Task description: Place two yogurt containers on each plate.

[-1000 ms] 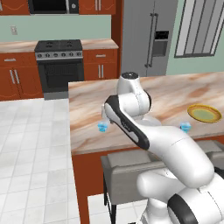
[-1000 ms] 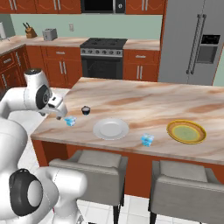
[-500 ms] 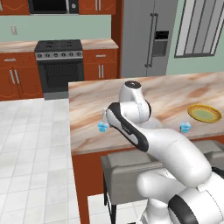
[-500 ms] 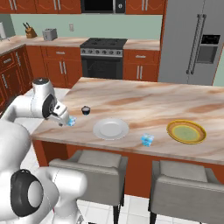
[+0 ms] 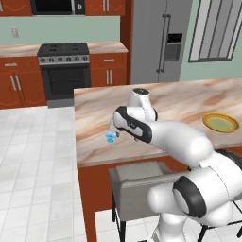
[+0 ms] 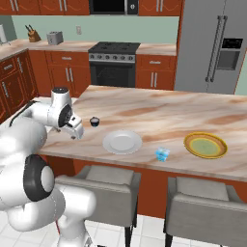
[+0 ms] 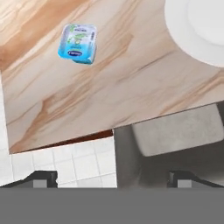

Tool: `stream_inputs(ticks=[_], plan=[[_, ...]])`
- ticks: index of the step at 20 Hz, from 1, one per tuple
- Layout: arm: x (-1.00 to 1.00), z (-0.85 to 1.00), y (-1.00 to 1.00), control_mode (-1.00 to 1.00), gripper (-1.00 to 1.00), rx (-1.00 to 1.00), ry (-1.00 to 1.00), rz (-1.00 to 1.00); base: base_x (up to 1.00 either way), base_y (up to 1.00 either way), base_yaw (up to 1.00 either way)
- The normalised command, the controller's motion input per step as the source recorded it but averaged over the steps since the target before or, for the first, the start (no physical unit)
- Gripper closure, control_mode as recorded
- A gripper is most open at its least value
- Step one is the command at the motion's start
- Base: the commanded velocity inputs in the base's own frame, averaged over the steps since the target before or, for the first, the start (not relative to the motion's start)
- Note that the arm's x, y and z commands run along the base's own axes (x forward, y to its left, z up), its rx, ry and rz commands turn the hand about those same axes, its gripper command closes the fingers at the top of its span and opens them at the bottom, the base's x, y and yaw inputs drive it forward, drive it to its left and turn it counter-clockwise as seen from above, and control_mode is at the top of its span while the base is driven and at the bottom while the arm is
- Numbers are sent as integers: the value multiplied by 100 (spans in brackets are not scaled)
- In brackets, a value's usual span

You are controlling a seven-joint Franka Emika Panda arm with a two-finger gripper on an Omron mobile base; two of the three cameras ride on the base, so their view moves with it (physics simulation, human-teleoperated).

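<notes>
Marble tabletop [image 6: 159, 108] runs across the island, and the white arm leans over its near left corner. The end effector [image 6: 75, 129] hangs just above that corner, its two dark fingertips [image 7: 43, 178] spread wide apart with nothing between them; in the hand view they frame floor tiles and a grey stool seat [image 7: 175, 131] below the edge.

One light blue yogurt container [image 7: 78, 42] stands on the tabletop near the left end, close to the near edge; from the left base view it shows as a small blue cup [image 5: 111, 137] just beside the arm's dark wrist. It is apart from the fingertips, not touched. The dark yogurt container [image 6: 94, 121] sits a little farther in, just right of the end effector and left of the white plate [image 6: 122, 142]. The white plate lies bare near the near edge, left of the middle. Another light blue yogurt container [image 6: 162, 154] stands between the two plates, close to the near edge. The yellow-rimmed plate [image 6: 206, 145] with its greenish centre lies toward the right, also bare. None of the cups I can see rests on either plate.

Two grey stools [image 6: 103, 181] are tucked under the near side.
</notes>
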Motion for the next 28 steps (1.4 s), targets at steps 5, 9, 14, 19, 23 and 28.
stream_inputs(ticks=[5, 9, 14, 19, 23, 28], plan=[[51, -7, 11, -100, -100, 0, 9, 0, 0, 0, 0], [43, -13, 20, -100, -100, 0, 14, 0, 0, 0, 0], [36, -21, 14, -100, -100, 0, 10, 0, 0, 0, 0], [34, -20, 5, -100, -100, 0, 3, 0, 0, 0, 0], [29, -25, 0, -100, -100, 0, 0, 0, 0, 0, 0], [24, -25, 0, -100, -100, 0, 0, 0, 0, 0, 0]])
